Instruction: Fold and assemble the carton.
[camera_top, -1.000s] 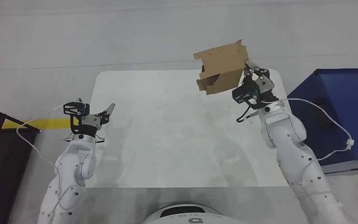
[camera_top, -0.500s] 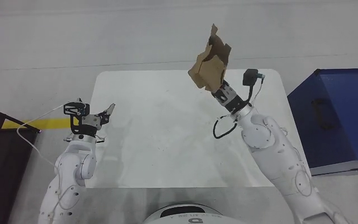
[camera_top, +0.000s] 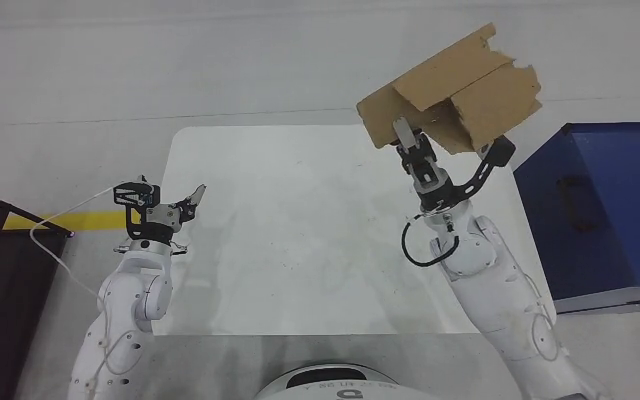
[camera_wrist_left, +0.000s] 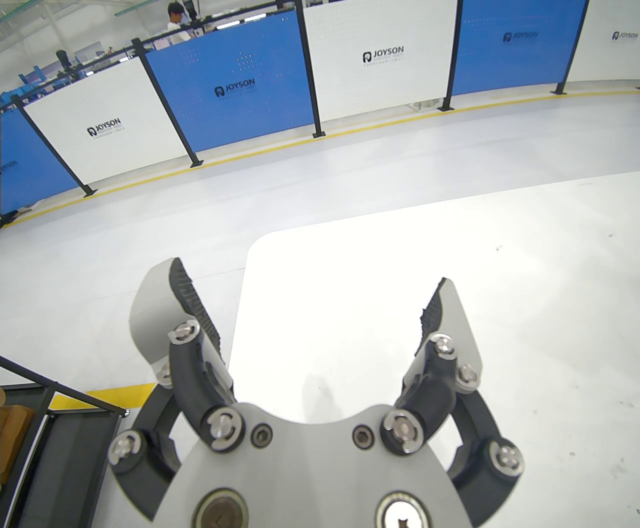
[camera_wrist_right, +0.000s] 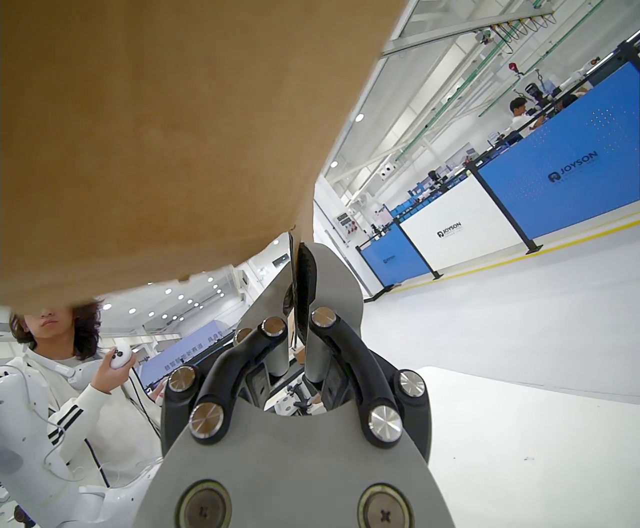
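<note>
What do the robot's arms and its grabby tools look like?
The left arm and right arm are smooth, round and white. A black cable loops off the right one; a thin white cable trails from the left. The left tool and right tool have silver-grey plates, black links, shiny screws and ridged black pads.

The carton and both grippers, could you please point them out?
carton (camera_top: 445, 82), top view, brown panel.
right gripper (camera_wrist_right: 298, 255), right wrist view, between shut fingertips.
left gripper (camera_wrist_left: 307, 274), left wrist view, between open fingertips.

Carton (camera_top: 465, 92) aloft, well above table (camera_top: 300, 235)
</note>
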